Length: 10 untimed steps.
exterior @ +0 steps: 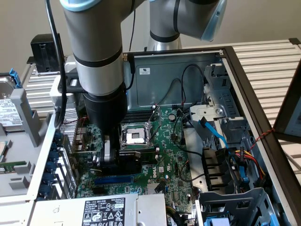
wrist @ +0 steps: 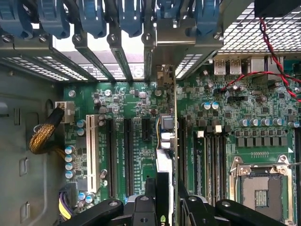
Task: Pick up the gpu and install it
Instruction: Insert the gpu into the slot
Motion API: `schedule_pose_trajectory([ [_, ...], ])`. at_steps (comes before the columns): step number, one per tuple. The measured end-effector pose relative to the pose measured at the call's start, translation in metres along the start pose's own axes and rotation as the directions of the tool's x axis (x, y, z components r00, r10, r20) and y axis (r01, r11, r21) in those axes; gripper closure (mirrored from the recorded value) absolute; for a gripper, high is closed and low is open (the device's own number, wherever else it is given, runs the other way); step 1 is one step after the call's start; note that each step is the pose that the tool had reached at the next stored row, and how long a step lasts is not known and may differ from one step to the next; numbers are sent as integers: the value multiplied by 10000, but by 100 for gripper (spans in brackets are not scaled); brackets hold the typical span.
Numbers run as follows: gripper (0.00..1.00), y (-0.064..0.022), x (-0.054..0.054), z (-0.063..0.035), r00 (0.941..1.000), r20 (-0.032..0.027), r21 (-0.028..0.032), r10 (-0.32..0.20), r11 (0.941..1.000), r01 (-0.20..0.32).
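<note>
The gpu (wrist: 165,141) is seen edge-on in the wrist view, as a thin green board with a metal end bracket reaching toward the case's rear slot openings (wrist: 162,70). My gripper (wrist: 164,197) is shut on it, one black finger on each side of the card. In the exterior view the gripper (exterior: 113,157) is low inside the open computer case, with the gpu's black shroud (exterior: 130,162) just above the green motherboard (exterior: 169,160), beside the cpu socket (exterior: 136,136). Whether the card's edge sits in a slot is hidden.
Blue slot latches (wrist: 94,19) line the case's rear wall. A white slot (wrist: 90,146) and black slots run parallel to the card. Red wires (wrist: 273,52) hang near the rear ports. A power supply (exterior: 103,212) and drive cage (exterior: 235,202) crowd the exterior view's bottom.
</note>
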State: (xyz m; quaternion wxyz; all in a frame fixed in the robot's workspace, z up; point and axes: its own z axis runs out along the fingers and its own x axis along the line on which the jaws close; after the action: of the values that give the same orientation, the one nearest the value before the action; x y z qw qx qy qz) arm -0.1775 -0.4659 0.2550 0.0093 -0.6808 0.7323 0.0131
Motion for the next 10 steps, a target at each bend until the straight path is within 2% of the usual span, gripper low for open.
schedule_pose_trajectory([
  [7, 73, 2, 0, 2, 10000, 3, -1, 0, 10000, 0],
  [10, 73, 2, 1, 3, 10000, -26, 3, 0, 10000, 0],
])
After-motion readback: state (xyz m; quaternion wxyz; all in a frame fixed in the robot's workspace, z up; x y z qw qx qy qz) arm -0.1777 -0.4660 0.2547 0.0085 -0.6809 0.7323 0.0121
